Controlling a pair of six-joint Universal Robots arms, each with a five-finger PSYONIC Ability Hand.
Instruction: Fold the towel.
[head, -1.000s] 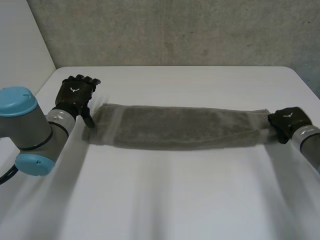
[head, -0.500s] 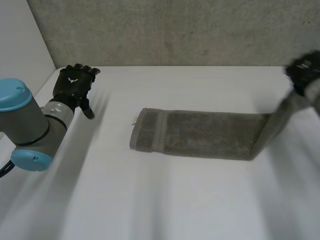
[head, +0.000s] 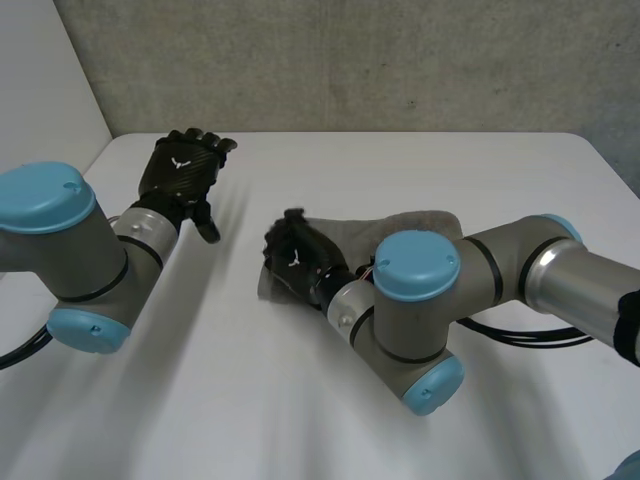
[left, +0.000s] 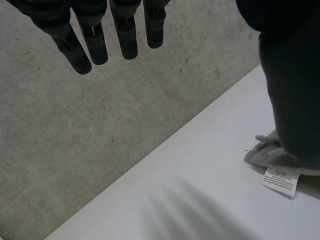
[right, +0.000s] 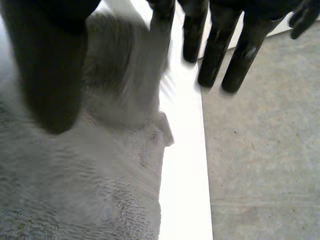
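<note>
White table (head: 300, 400), concrete wall (head: 350, 60) along the far side. Left hand (head: 182, 178) hovers over the far left of the table, well apart from the grey towel (head: 405, 225); its fingers (left: 85, 47) are straight and relaxed, holding nothing. Right hand (head: 298, 262) sits palm-down on the towel's left end, right arm (head: 420, 300) reaching across from the right. Its fingers (right: 215, 47) stick out straight past the towel's edge, thumb splayed wide, cloth under the palm and ruffled up between thumb and fingers, no pinch visible. White label (left: 280, 181) pokes out from that same end, just beside the hand. Towel lies mid-table, running right and slightly far, mostly hidden behind the right arm.
</note>
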